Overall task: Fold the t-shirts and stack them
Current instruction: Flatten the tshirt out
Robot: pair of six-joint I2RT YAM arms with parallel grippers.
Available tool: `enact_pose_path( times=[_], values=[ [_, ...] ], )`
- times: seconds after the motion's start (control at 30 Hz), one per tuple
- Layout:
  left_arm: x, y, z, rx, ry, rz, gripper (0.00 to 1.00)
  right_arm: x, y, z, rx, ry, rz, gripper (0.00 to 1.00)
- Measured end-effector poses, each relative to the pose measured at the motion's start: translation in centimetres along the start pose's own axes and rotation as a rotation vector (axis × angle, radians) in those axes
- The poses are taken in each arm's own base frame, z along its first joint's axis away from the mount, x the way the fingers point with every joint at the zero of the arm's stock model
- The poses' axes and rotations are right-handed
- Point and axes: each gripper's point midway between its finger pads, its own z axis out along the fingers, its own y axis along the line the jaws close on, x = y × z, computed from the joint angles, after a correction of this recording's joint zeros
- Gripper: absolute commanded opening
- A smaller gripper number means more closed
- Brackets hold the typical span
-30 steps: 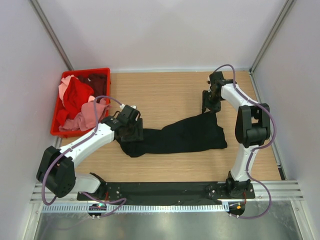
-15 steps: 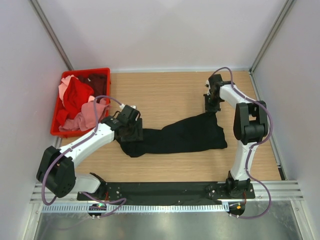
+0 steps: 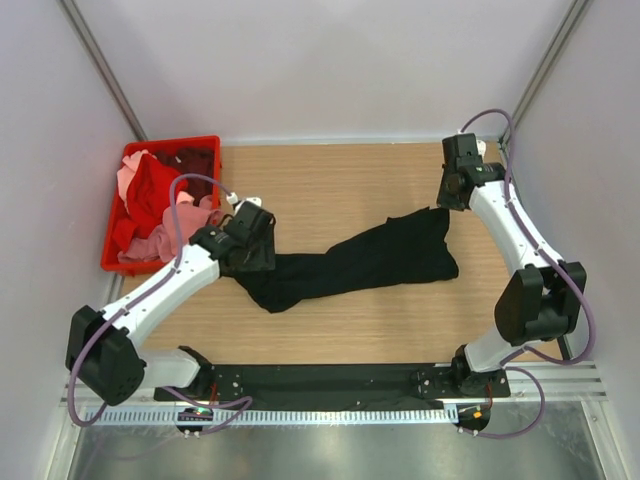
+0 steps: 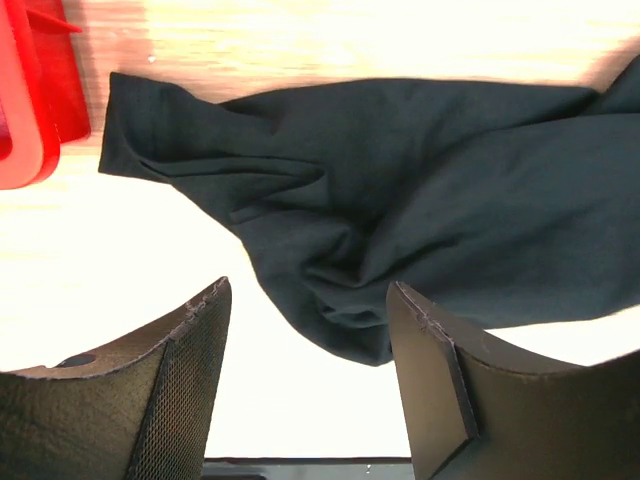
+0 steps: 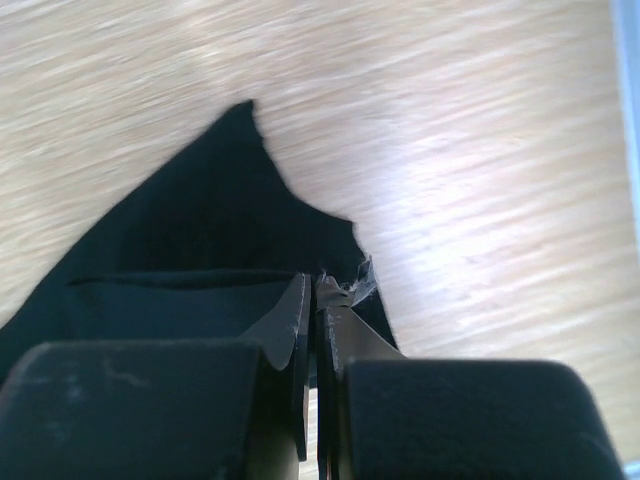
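Observation:
A black t-shirt (image 3: pixel 370 260) lies crumpled and stretched slantwise across the wooden table. My left gripper (image 3: pixel 256 262) is open and hovers over the shirt's left end; in the left wrist view (image 4: pixel 305 290) the cloth (image 4: pixel 400 170) lies below and ahead of the spread fingers. My right gripper (image 3: pixel 444 200) is shut on the shirt's far right corner; in the right wrist view (image 5: pixel 318 282) the black cloth (image 5: pixel 190 260) is pinched between the jaws. Red (image 3: pixel 155 190), pink (image 3: pixel 175 235) and dark maroon (image 3: pixel 195 160) shirts are heaped in the crate.
The red plastic crate (image 3: pixel 170 143) stands at the table's back left, close to my left arm; its corner shows in the left wrist view (image 4: pixel 30 100). White walls enclose the table on three sides. A black base rail runs along the near edge.
My right arm has swung right and toward the back wall, having now gripped the shirt's corner and drawing that end out. My left gripper has shifted slightly back and left over the shirt's left end.

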Motion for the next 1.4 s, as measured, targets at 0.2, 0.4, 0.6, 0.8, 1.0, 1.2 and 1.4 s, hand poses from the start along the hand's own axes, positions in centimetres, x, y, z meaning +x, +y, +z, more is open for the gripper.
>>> enact_pose_path(
  times=[0.2,0.4,0.6,0.8,1.0,1.2,1.4],
  values=[
    [0.8,0.6,1.4,0.000,0.060,-0.034,0.64,1.6,-4.1,0.3,0.178,0.019,0.048,0.01],
    [0.9,0.3,3.4,0.010,0.125,-0.010,0.62,3.8,-6.6,-1.0,0.200,0.024,0.110,0.01],
    [2.2,-0.8,6.3,0.007,0.236,0.011,0.60,4.4,-5.9,-3.1,0.099,-0.056,0.158,0.01],
    [5.5,-0.3,7.0,-0.009,0.325,-0.009,0.60,4.0,-5.3,-3.1,0.063,-0.071,0.165,0.01],
    [6.0,-1.1,7.3,0.023,0.335,-0.053,0.00,3.7,-4.8,-3.2,0.038,-0.073,0.182,0.01],
    [-1.7,-3.0,4.6,0.035,0.197,-0.053,0.00,-1.3,-4.6,-4.7,0.045,-0.160,0.203,0.01],
    [-13.6,-4.2,-4.1,0.133,-0.197,-0.149,0.00,-8.8,-6.1,-9.9,0.066,-0.344,0.259,0.01]
  ],
)
